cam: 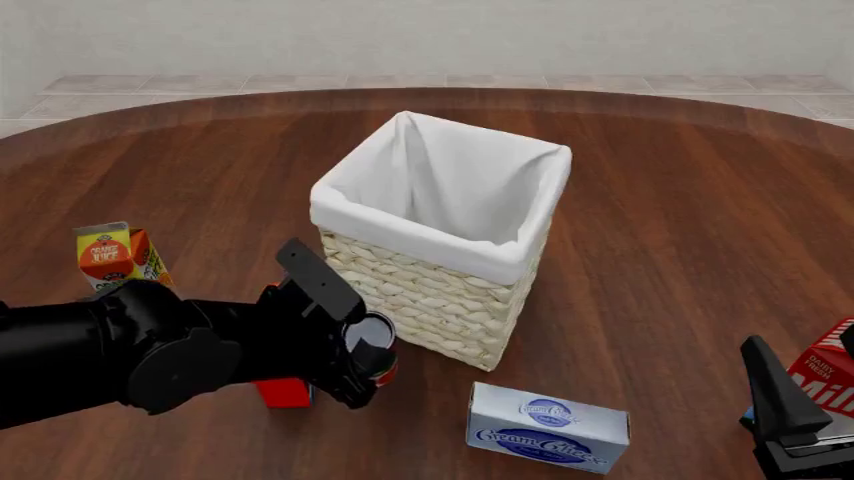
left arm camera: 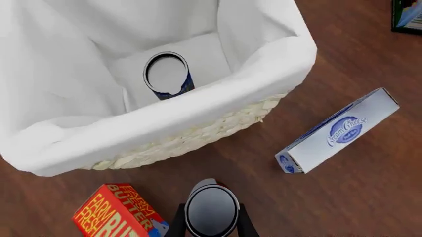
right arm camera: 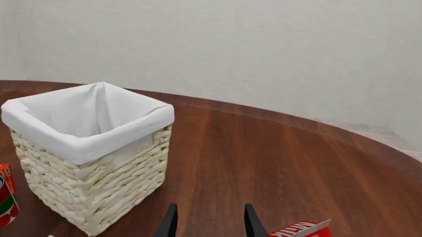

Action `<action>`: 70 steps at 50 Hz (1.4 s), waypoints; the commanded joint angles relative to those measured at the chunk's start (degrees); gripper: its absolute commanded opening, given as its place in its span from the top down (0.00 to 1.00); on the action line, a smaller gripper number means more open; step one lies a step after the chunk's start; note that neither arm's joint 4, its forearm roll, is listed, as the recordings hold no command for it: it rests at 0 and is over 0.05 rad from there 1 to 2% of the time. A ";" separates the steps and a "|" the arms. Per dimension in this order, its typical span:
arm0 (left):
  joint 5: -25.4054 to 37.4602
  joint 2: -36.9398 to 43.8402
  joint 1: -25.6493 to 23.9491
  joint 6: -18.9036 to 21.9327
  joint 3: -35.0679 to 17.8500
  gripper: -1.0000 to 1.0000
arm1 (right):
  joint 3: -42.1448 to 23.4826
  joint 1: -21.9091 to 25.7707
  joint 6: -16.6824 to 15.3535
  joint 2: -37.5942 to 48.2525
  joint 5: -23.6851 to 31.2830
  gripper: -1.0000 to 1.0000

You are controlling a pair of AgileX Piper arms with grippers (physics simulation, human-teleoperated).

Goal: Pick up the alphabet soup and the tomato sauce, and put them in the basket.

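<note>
The alphabet soup (left arm camera: 167, 74), a can with a blue label and a grey top, stands upright on the cloth floor inside the basket (left arm camera: 264, 74). My left gripper (left arm camera: 211, 222) is shut on the tomato sauce (left arm camera: 211, 210), whose dark-rimmed grey top faces the camera. In the front view the left gripper (cam: 363, 362) holds this can (cam: 374, 348) low, just outside the near left side of the basket (cam: 441, 290). The can's red and green label shows at the edge of the right wrist view (right arm camera: 5, 206). My right gripper (right arm camera: 211, 224) is open and empty, at the table's near right (cam: 785, 405).
A red butter box (left arm camera: 118, 216) lies beside the held can. A white and blue cream cheese box (cam: 547, 428) lies in front of the basket. An orange juice carton (cam: 118, 255) stands at the left. A red milk carton (cam: 830, 372) stands by the right gripper.
</note>
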 commanded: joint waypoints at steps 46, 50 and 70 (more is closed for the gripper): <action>10.15 -11.39 -2.40 1.95 -4.31 1.00 | -0.01 0.03 0.14 -0.09 -0.04 0.00; 11.19 -12.16 -2.32 2.33 -4.71 1.00 | -0.01 0.03 0.11 -0.09 -0.05 0.00; 16.04 -14.41 -2.24 4.69 -10.04 1.00 | 0.00 0.24 -0.09 -0.04 -0.03 0.00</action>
